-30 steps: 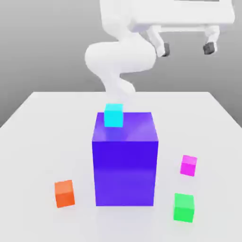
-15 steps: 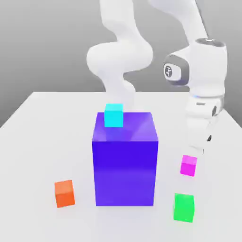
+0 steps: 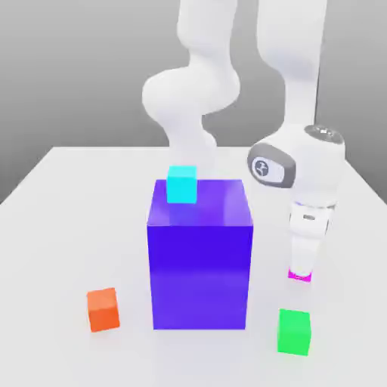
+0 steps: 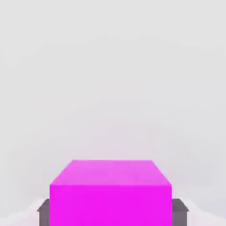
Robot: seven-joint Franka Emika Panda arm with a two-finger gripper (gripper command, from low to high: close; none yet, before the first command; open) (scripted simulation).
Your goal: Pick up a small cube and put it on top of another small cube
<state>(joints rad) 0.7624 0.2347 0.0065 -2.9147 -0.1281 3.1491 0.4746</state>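
Cubes sit on a white table [image 3: 68, 196]. Nearest is the green cube [image 3: 294, 331], on the right in the exterior view. The orange cube [image 3: 103, 309] is near too, on the left, well apart from the green one.

Between them and a bit farther back stands the big blue block [image 3: 199, 257]. It is much taller than the little cubes.

Right of the block, just behind the green cube, is the pink cube [image 4: 110, 194]. It sits flat on the table. The gripper [image 3: 301, 272] is down right over it and points straight down. It hides most of the pink cube in the exterior view, so a thin pink strip peeks out at the bottom. In the hand view the pink cube is very close and its top is plain and flat. I cannot tell if the gripper is pinching the cube or is spread around it.

Farther back, a light blue cube [image 3: 182, 184] sits on top of the block, by its far left edge.

The white arm [image 3: 306, 174] goes up from the gripper, and its base [image 3: 189, 113] rises behind the block at the far side of the table.
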